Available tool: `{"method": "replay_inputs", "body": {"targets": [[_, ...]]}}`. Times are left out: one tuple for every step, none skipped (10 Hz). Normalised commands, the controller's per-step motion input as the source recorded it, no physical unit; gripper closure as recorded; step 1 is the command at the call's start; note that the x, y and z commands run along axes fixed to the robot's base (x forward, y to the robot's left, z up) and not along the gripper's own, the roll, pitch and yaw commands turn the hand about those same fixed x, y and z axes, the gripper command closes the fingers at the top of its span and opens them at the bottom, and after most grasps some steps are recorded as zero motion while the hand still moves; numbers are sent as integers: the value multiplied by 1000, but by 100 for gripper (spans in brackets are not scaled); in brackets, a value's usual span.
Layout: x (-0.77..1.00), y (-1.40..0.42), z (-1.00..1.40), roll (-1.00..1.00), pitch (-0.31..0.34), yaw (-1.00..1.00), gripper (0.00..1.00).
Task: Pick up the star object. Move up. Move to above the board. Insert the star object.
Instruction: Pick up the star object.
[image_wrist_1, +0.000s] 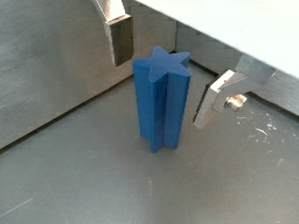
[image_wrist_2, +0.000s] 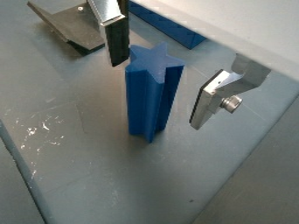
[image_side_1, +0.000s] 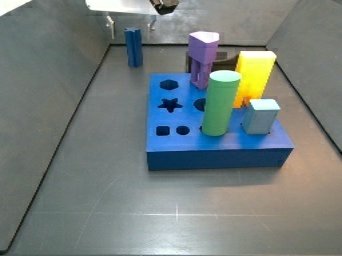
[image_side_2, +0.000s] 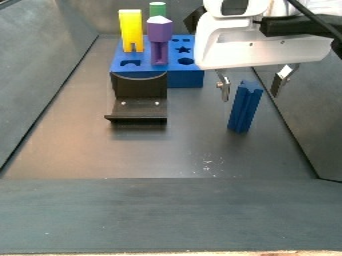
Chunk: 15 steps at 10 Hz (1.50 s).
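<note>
the gripper (image_wrist_1: 167, 72) hangs wide open astride the top of the star object (image_wrist_1: 160, 98), holding nothing, the post upright on the floor well apart from the board (image_side_1: 221, 147); it should descend centred before closing.

Gripper (image_side_1: 134, 25) at the far wall over the upright star object (image_side_1: 135, 47), board (image_side_1: 214, 148) well apart.

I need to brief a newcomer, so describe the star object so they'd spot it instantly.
Start at the board, crowded with pegs. Away from it, standing alone on the grey floor between the open pincer's fingers, is the star object: a tall blue post with a ridged, star-shaped top.
</note>
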Motion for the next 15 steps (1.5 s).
{"method": "replay_inputs", "body": {"targets": [[0, 0, -14, -29, -30, 0, 0], [0, 0, 0, 0, -7, 0, 0], [0, 89, -94, 0, 0, 11, 0], [0, 0, 0, 0, 0, 0, 0], [0, 0, 0, 0, 0, 0, 100], [0, 0, 0, 0, 0, 0, 100], [0, 0, 0, 0, 0, 0, 100], [0, 0, 0, 0, 0, 0, 100], [0, 0, 0, 0, 0, 0, 100], [0, 0, 0, 0, 0, 0, 100], [0, 0, 0, 0, 0, 0, 100], [0, 0, 0, 0, 0, 0, 100], [0, 0, 0, 0, 0, 0, 100], [0, 0, 0, 0, 0, 0, 100], [0, 0, 0, 0, 0, 0, 100]]}}
